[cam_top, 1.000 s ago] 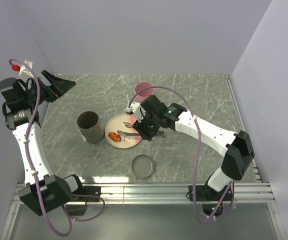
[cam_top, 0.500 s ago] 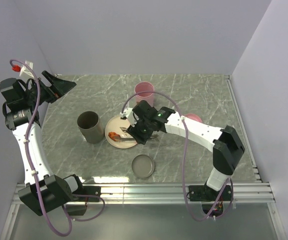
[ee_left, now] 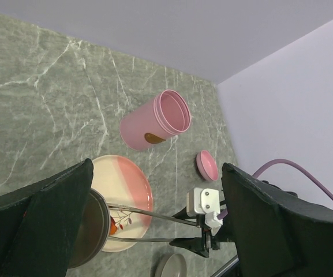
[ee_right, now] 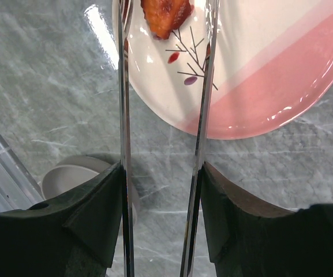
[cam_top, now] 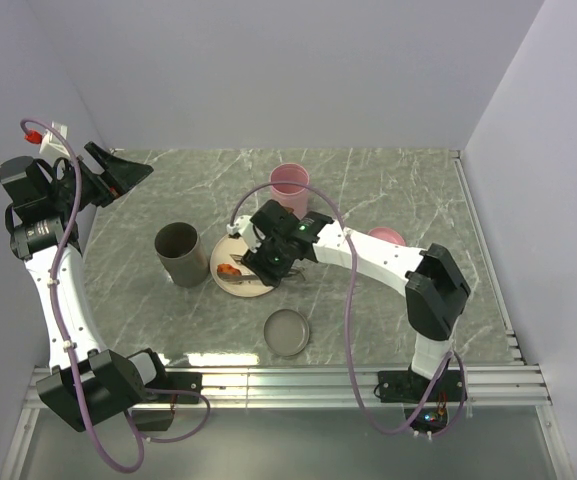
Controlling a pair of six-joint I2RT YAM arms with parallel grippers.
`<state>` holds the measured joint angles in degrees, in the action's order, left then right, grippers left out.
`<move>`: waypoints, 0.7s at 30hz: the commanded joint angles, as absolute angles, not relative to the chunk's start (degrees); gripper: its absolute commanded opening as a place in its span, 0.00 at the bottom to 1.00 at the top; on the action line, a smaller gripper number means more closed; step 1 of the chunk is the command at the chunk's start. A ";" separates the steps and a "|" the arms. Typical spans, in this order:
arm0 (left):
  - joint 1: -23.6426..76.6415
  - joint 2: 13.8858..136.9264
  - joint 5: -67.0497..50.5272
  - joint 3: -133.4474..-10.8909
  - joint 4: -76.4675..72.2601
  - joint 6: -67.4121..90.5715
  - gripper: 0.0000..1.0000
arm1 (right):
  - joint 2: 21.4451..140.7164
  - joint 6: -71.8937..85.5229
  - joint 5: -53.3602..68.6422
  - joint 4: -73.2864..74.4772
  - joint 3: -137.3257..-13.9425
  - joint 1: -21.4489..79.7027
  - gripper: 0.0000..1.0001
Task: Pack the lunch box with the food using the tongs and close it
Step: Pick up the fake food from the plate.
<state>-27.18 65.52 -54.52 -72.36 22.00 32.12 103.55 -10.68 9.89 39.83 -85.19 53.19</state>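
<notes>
Walls: rising plain pale lilac at 9, 12 and 3 o'clock, closing in the table.
Surface: table [cam_top: 398, 190] showing a grey-green stone pattern with white veins, catching a bright glare at 6 o'clock just beyond the metal rails [cam_top: 298, 380].
Plate [cam_top: 230, 245]: sitting near the middle of the table, cream with a pink band and a small twig print.
Food: one orange-brown chunk [cam_top: 228, 270] lying on the plate near its 8 o'clock rim, appearing between the lines of the two tong arms in the right wrist view; not possible to tell whether it is touching them, the tips running out of that view.
Tongs [ee_right: 123, 115]: reaching out over the plate toward 9 o'clock, both slim silver arms running nearly parallel with a gap between them.
Right gripper [ee_right: 161, 173]: hovering over the plate's 3 o'clock side, fingers [ee_right: 97, 219] pressing the outer faces of the tong arms, gripping them part-squeezed.
Left gripper [cam_top: 120, 166]: hanging high at 10 o'clock of the table, fingers [ee_left: 39, 225] spreading wide, holding nothing.
Grey tub [cam_top: 181, 254]: standing upright and open just beside the plate at its 9 o'clock.
Grey lid [cam_top: 287, 332]: lying flat at 5 o'clock of the plate, apart from it.
Pink tub [cam_top: 290, 183]: standing open at 1 o'clock of the plate.
Pink lid [cam_top: 386, 236]: lying at 3 o'clock, well apart from the plate, peeking out from behind the right arm.
</notes>
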 commanded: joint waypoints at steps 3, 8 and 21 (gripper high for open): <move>-27.42 64.77 -54.49 -73.21 21.71 30.68 0.99 | 105.03 -10.28 9.40 38.76 -88.42 53.70 0.58; -27.51 64.25 -54.14 -73.13 22.33 29.88 0.99 | 105.03 -10.28 9.49 38.94 -88.24 53.70 0.57; -27.51 64.95 -54.49 -74.27 22.59 29.97 0.99 | 103.01 -11.16 8.53 40.43 -89.65 53.44 0.38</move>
